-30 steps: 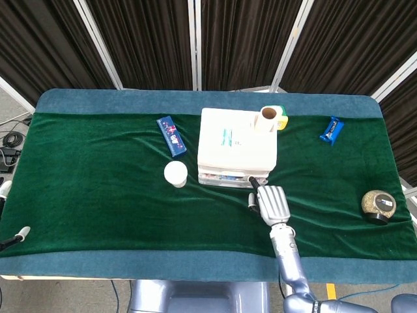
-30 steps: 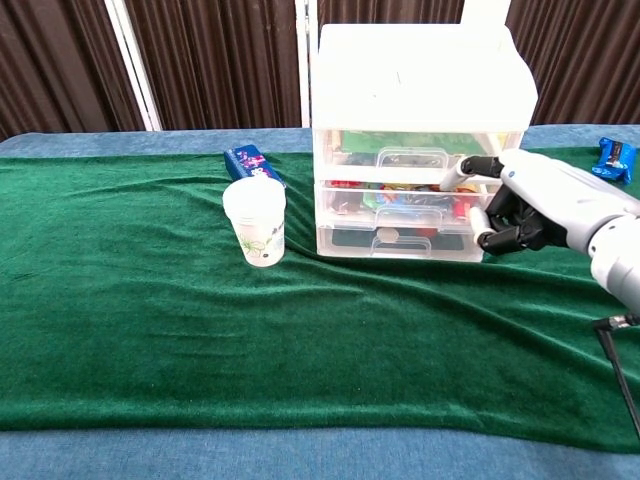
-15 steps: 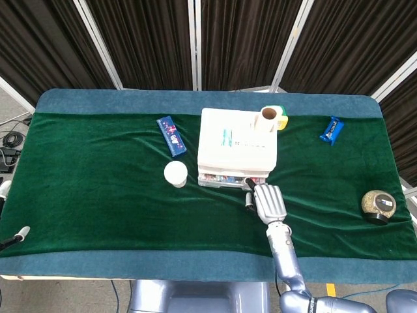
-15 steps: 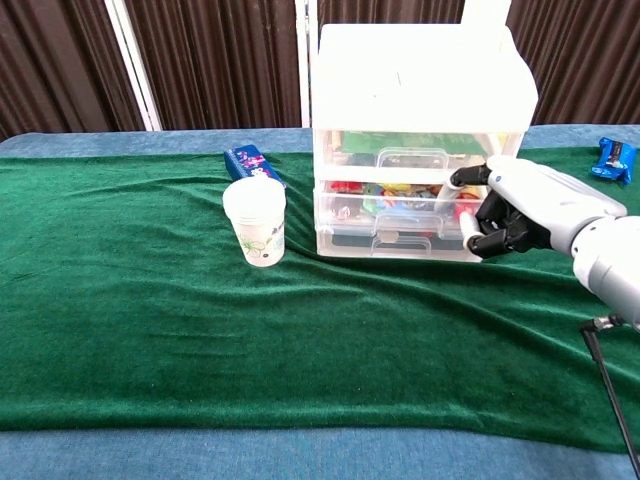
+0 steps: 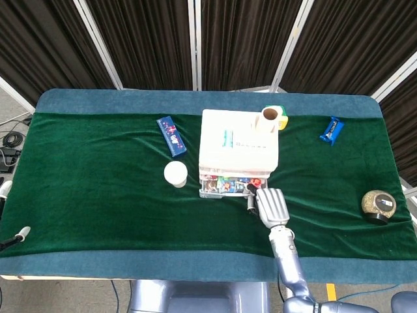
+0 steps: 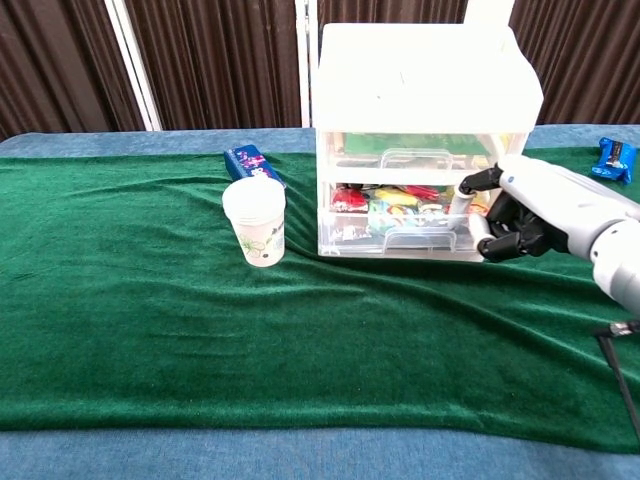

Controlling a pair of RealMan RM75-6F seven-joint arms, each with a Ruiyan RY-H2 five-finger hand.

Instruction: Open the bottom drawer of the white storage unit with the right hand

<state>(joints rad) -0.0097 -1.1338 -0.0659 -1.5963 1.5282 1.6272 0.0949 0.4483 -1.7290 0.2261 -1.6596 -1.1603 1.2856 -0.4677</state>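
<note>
the right hand (image 6: 525,215) sat at the front right corner of the white storage unit (image 6: 428,100), fingers (image 6: 478,232) curled inward toward that corner. whether they actually gripped a drawer front or only lay against it could not be told; the fingertips were whitish-grey and bunched close together. in the head view the same right hand (image 5: 272,205) lay palm down just in front of the unit, its grey forearm running back toward the near table edge.

directly beside the fingers, a drawer (image 6: 400,228) low in the unit stood pulled forward from the frame, showing colourful small items inside. from these views it was unclear whether this was the bottom drawer or the middle one. in the head view the drawer (image 5: 225,186) jutted out past the unit's front, its mixed contents visible from above.

further to the left of the hand stood a white paper cup (image 6: 254,221), upright and apart from the unit. beyond the cup lay a blue packet (image 6: 250,161), flat on the cloth.

behind the hand, on top of the unit at its far right corner, a cardboard tube (image 5: 268,117) stood upright. off to the right of the hand, toward the far edge, lay a blue wrapper (image 5: 331,130); nearer on that side sat a round jar (image 5: 378,205).

everything rested on a green cloth table (image 5: 98,195). the left hand was visible only at the left edge of the head view.
</note>
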